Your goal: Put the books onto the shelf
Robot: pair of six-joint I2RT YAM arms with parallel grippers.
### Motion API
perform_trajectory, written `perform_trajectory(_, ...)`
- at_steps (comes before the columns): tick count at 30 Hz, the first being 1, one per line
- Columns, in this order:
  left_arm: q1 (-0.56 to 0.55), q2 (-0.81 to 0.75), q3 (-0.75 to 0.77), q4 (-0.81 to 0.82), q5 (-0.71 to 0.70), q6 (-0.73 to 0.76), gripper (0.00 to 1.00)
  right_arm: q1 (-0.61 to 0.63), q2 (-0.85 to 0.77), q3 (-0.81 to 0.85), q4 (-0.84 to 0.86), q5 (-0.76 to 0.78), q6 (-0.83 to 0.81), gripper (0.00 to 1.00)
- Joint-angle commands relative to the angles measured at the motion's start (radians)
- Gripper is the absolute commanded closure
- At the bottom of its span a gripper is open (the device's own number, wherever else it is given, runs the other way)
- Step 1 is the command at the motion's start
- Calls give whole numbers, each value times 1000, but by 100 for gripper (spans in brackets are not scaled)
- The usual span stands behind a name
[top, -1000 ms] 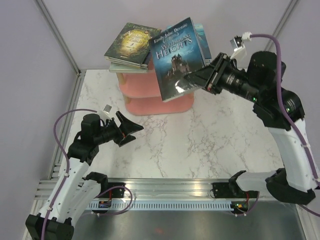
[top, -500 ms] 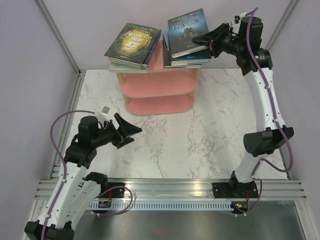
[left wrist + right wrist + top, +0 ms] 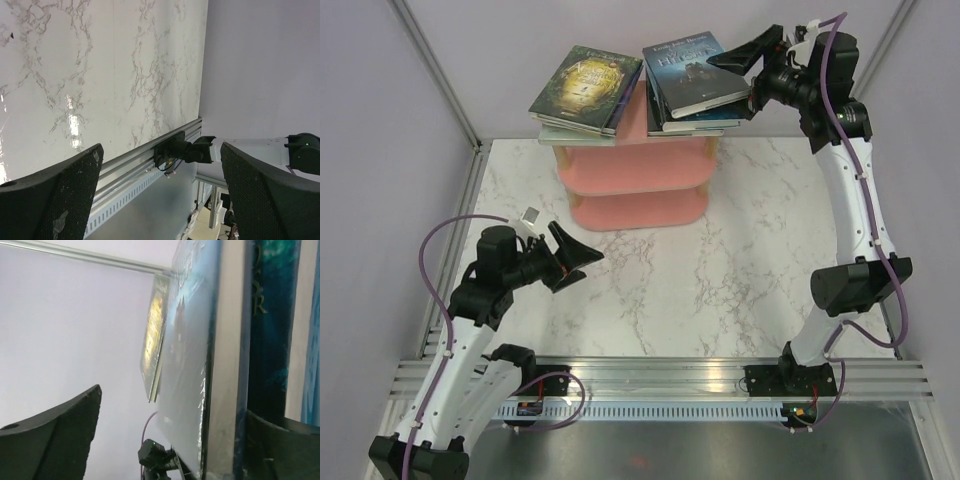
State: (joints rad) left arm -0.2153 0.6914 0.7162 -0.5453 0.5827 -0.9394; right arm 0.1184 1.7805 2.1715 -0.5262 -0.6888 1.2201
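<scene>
Right gripper (image 3: 732,85) reaches high over the back of the table to the top board of the pink shelf (image 3: 640,205). Its jaws are spread on either side of the right edge of a dark blue book (image 3: 690,70). The upper finger is lifted clear of the cover and the lower one sits under the book's edge. In the wrist view a clear gap shows between one finger and the cover, so nothing is clamped.

That book lies tilted on top of a stack of several books on the right part of the top board. Its cover shows a dark building under a pale title in capitals that reads "HEIGHTS". The smaller line above it reads "Emily Jane Brontë". From the wrist camera, the cover of the teal book (image 3: 260,315) just beneath carries a gold letter "R".

A second stack sits beside it on the left part of the board, topped by a green-gold book (image 3: 585,88) that overhangs the shelf's left end. Its lettering cannot be read.

Left gripper (image 3: 582,262) hovers well above the white marble table (image 3: 740,280), well apart from the shelf, jaws spread wide with nothing between them.
</scene>
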Motion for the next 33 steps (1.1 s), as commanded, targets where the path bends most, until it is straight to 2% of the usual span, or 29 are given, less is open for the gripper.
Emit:
perform_trajectory(1, 8, 13, 57, 2, -9, 57, 0, -32, -81, -7, 132, -29, -10, 2)
perform_trajectory(6, 14, 36, 74, 2, -11, 67, 0, -59, -92, 19, 80, -51, -91, 2)
perform_trajectory(15, 17, 88, 103, 1, -12, 76, 0, -92, -76, 123, -245, -66, -362, 2)
perform_trajectory(19, 17, 95, 106, 2, -14, 76, 0, -114, -113, 56, -279, -57, -424, 2)
perform_trajectory(26, 19, 94, 114, -8, -15, 80, 0, -190, -127, 63, -353, -29, -507, 2)
perform_trajectory(33, 34, 131, 248, -140, -72, 195, 0, -270, -220, 21, -437, 92, -590, 2)
